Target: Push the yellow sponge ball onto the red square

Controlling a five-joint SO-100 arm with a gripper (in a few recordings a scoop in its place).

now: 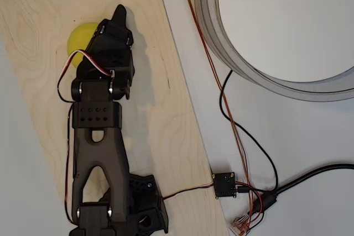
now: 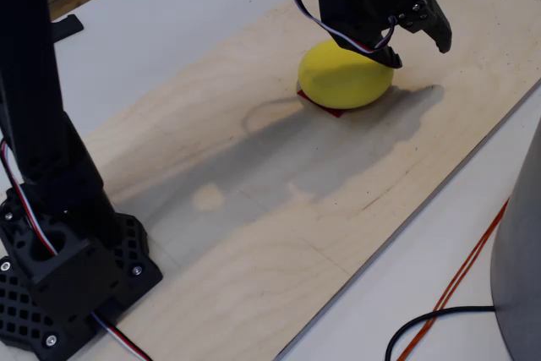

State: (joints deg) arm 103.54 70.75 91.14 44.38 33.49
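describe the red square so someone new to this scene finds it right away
Start at the pale wooden board lying on the white table. Near its far end sits the yellow sponge ball, under the black arm's tool. The red square is the flat red sliver peeking from beneath the ball, the only red patch on the wood.

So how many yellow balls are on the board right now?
1. The yellow sponge ball sits on the red square near the wooden board's far end, under the pincer. The arm could hide others.

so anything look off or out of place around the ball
Nothing stands out. The yellow sponge ball sits on the red square, only the square's near edge peeking out in the fixed view. The gripper hangs over the ball. The plywood board shows only faint stains, no damage.
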